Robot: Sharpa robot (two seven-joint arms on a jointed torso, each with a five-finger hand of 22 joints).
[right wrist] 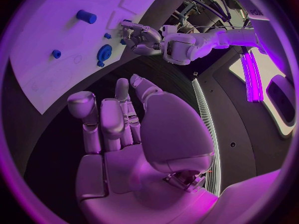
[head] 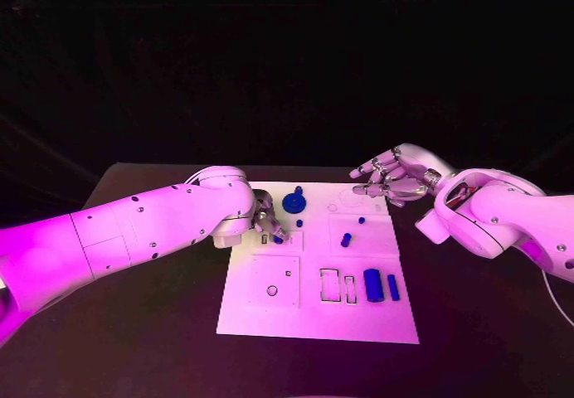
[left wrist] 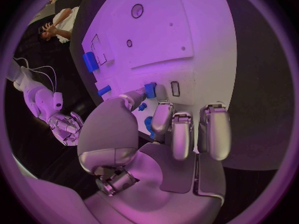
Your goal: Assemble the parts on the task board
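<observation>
The white task board [head: 317, 319] lies in the middle of the black table. My left hand [head: 265, 222] reaches over its left edge and pinches a small blue part [head: 278, 239] between thumb and a finger, just above a small slot [left wrist: 175, 88]; the same part [left wrist: 150, 89] sits at its fingertips in the left wrist view. A blue gear [head: 294, 201] lies at the board's far end. My right hand [head: 392, 178] hovers with its fingers spread over the board's far right corner, holding nothing.
On the board's right half are a blue peg [head: 346, 240], a thick blue cylinder [head: 373, 284] and a slimmer one [head: 394, 287]. Rectangular recesses [head: 330, 284] and a round hole [head: 271, 290] are cut in the near half.
</observation>
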